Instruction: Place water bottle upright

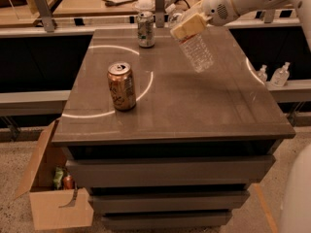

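Note:
The water bottle (197, 50) is clear, ribbed plastic. It hangs in the air above the back right part of the grey table (194, 110), tilted, its base pointing down and to the right. My gripper (188, 25) is shut on the bottle's upper end, its cream-coloured fingers (187, 27) wrapped round the neck. The cap is hidden behind the fingers. The white arm reaches in from the upper right.
A copper-coloured soda can (121, 86) stands upright at the table's left middle. A silver can (145, 29) stands at the back edge. Two small nozzle-top bottles (273, 74) sit on a ledge to the right. An open cardboard box (51, 191) lies on the floor, lower left.

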`<state>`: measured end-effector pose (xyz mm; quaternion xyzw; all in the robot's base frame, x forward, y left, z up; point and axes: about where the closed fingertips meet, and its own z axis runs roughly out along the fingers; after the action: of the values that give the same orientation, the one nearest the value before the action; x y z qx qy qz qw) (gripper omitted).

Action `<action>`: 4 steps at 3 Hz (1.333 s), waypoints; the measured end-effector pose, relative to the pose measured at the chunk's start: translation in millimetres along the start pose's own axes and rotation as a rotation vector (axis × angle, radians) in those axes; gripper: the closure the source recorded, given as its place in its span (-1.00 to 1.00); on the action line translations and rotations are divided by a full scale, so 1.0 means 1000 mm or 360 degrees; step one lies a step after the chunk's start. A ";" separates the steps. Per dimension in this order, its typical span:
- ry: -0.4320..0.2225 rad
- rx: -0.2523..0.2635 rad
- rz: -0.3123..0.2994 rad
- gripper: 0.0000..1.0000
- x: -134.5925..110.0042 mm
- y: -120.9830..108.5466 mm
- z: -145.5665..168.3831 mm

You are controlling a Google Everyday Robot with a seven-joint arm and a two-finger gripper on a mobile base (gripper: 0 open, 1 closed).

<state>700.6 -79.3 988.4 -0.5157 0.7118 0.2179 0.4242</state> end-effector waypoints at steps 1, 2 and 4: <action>-0.0329 -0.0009 -0.0086 1.00 0.012 0.011 -0.017; -0.0540 -0.0027 -0.0106 1.00 0.020 0.018 -0.022; -0.0860 -0.0041 -0.0108 0.36 0.034 0.025 -0.030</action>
<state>662.5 -110.5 973.3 -0.4678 0.5523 0.3424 0.5991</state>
